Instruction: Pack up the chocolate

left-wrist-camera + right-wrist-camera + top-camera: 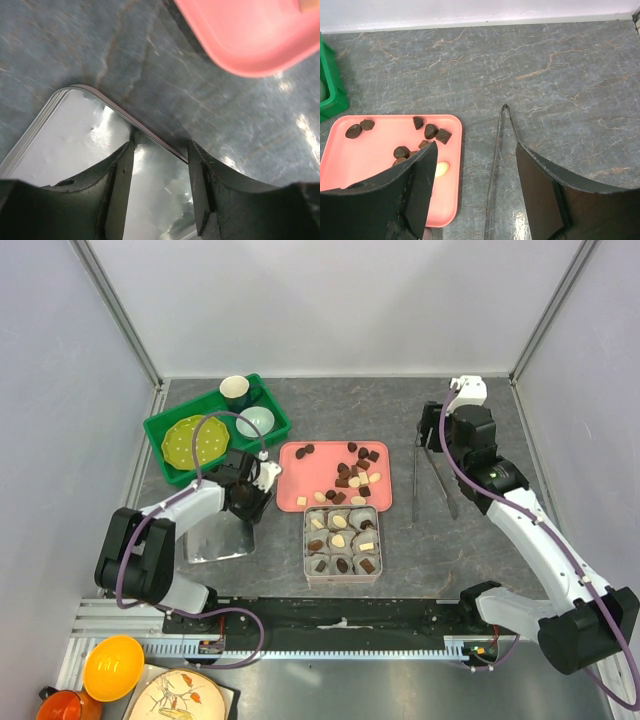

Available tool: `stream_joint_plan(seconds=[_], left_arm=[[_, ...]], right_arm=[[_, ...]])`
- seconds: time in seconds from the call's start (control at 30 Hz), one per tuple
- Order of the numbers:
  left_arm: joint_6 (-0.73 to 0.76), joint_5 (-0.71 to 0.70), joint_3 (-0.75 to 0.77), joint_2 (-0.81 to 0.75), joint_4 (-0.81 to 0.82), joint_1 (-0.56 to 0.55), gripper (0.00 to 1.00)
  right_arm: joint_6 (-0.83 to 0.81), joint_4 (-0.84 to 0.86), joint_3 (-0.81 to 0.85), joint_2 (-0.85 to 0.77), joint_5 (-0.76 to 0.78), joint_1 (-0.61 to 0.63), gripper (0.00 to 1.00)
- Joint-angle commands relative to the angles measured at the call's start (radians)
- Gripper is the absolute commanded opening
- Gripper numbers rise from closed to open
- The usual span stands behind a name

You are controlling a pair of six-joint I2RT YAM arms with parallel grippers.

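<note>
The small bite-sized chocolate pieces (343, 476), dark brown and cream-white, roundish or blocky, are divided between two places. A loose scatter is spread mainly over the right half of the flat pink tray (295, 485). Further pieces are seated in a three-by-three grid inside the square metal tin (341, 582), positioned just in front of the tray.

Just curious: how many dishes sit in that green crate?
3: a yellow-green plate at left, a dark cup at the back, a pale bowl at right. More could hide underneath.
</note>
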Motion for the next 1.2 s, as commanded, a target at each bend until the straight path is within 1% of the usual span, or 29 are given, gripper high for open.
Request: stream_joint_plan(seconds=[0.0,0.07,0.2,0.3,0.43,0.47,0.5,0.67,0.73,0.87,0.93,1.07,1.13,1.17], left_arm=[[0.061,0.061,-0.038,-0.067,-0.126,-0.014,0.52],[0.085,0.086,-0.038,-0.079,-0.152,-0.014,0.49],[0.111,0.115,-0.039,-0.082,-0.191,-0.017,0.45],[0.122,0.118,-0.038,-0.076,-0.194,-0.017,0.38],[0.125,0.126,-0.031,-0.076,-0.195,-0.021,0.34],[0.127,0.129,-0.025,-0.077,-0.198,-0.022,0.31],[0.127,0.133,-0.022,-0.079,-0.202,-0.024,0.29],[0.14,0.147,0.007,-0.087,-0.226,-0.07,0.22],[0.139,0.144,0.016,-0.09,-0.234,-0.093,0.21],[0.14,0.13,0.015,-0.116,-0.254,-0.103,0.19],[0.147,0.123,0.015,-0.142,-0.277,-0.103,0.18],[0.153,0.11,0.025,-0.205,-0.335,-0.103,0.11],[0.162,0.095,0.031,-0.243,-0.367,-0.103,0.09],[0.162,0.09,0.036,-0.255,-0.375,-0.103,0.08]], right_arm=[[-0.018,0.008,0.036,0.01,-0.017,0.009,0.72],[-0.021,0.005,0.041,0.016,-0.025,0.01,0.71],[-0.023,0.005,0.042,0.023,-0.03,0.021,0.72],[-0.027,-0.004,0.048,0.026,-0.028,0.026,0.71],[-0.034,-0.01,0.053,0.026,-0.025,0.033,0.71],[-0.035,-0.013,0.056,0.026,-0.022,0.033,0.71],[-0.035,-0.015,0.054,0.027,-0.024,0.036,0.71],[-0.035,-0.016,0.059,0.036,-0.031,0.044,0.7],[-0.038,-0.016,0.064,0.044,-0.034,0.053,0.7],[-0.057,-0.013,0.07,0.049,-0.068,0.07,0.7],[-0.078,-0.002,0.064,0.05,-0.112,0.079,0.7],[-0.109,0.071,0.027,0.044,-0.22,0.093,0.71],[-0.119,0.105,-0.007,0.038,-0.278,0.101,0.71],[-0.126,0.131,-0.015,0.038,-0.28,0.104,0.71]])
